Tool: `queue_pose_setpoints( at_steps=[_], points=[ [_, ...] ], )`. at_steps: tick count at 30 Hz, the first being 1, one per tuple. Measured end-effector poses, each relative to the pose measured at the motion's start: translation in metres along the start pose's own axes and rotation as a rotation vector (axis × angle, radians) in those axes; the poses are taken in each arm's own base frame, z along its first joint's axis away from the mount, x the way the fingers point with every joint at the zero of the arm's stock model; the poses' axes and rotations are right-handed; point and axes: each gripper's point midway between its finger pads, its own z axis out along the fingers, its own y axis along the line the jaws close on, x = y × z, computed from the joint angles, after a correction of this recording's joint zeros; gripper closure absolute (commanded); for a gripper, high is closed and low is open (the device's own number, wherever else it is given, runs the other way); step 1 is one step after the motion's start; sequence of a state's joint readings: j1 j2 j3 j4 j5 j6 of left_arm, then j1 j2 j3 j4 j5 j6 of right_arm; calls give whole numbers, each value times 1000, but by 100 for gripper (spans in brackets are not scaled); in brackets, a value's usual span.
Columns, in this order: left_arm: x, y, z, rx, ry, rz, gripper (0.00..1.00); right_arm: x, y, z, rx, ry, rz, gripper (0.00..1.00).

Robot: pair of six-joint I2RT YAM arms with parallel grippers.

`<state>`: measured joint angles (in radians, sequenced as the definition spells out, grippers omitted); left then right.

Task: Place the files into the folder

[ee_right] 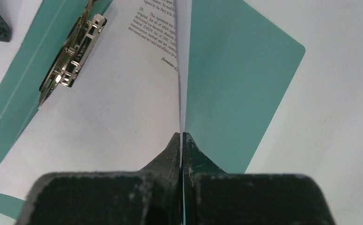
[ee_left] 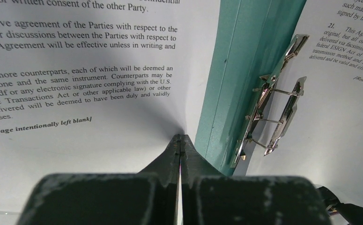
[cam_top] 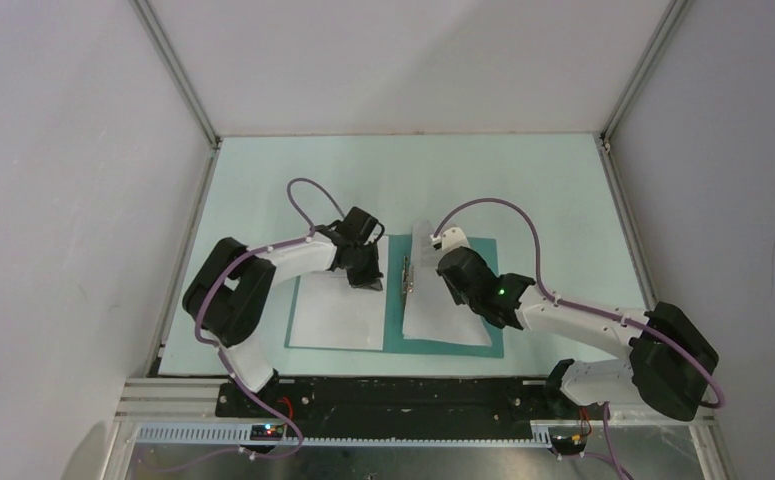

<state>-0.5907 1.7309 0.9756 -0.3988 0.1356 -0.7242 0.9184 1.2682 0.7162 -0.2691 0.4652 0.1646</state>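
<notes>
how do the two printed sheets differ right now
The left sheet lies left of the clip; the right sheet lies right of it. The left hand pinches the left sheet's edge beside the clip; the right hand pinches the right sheet's edge away from it. The left sheet nearly hides its folder half; the right sheet leaves a teal band bare. Both are white, printed, on the open folder.
</notes>
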Motion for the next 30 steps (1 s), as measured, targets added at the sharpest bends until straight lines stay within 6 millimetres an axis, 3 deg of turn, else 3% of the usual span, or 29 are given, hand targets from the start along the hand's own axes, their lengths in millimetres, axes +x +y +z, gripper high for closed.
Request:
queue_pose_setpoints(
  at_steps=[7, 12, 30],
  points=[
    [-15, 14, -2, -22, 1, -61, 100, 3, -5, 13, -46, 37, 1, 100],
    [-25, 26, -4, -34, -12, -101, 100, 9, 5, 20, -105, 73, 16, 100],
    [-28, 29, -5, -42, -20, -119, 100, 13, 20, 27, -224, 116, 123, 100]
  ],
)
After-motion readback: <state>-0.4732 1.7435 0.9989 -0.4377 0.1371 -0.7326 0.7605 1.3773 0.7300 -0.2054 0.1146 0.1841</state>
